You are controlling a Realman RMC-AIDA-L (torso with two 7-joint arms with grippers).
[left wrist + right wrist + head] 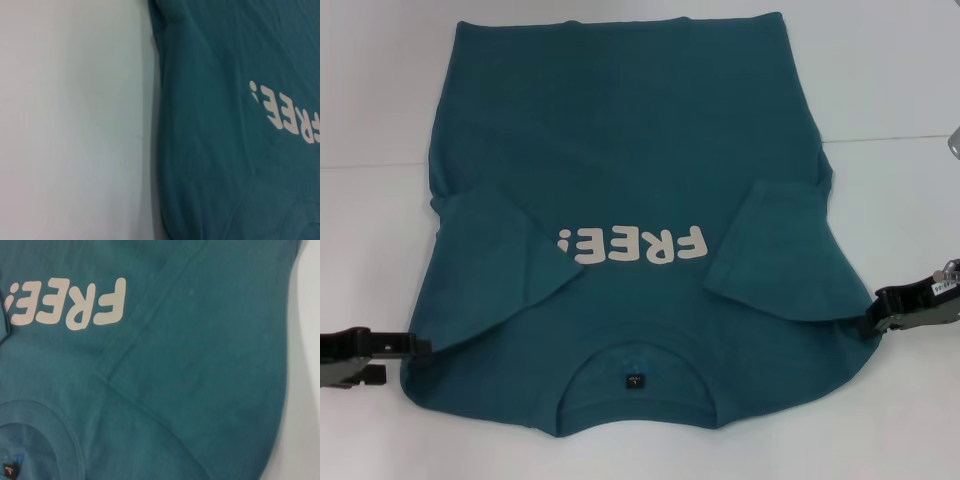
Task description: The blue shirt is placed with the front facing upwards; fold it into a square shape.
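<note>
The blue shirt lies front up on the white table, its collar and dark neck label nearest me. The cream "FREE!" print reads upside down. Both short sleeves are folded inward over the chest, one sleeve on the left and the other sleeve on the right. My left gripper sits at the shirt's left shoulder edge, and my right gripper at the right shoulder edge. The left wrist view shows the shirt beside bare table; the right wrist view shows the shirt with its print and a sleeve hem.
The white table surrounds the shirt, with a faint seam line running across it behind the sleeves. A small metal object pokes in at the far right edge.
</note>
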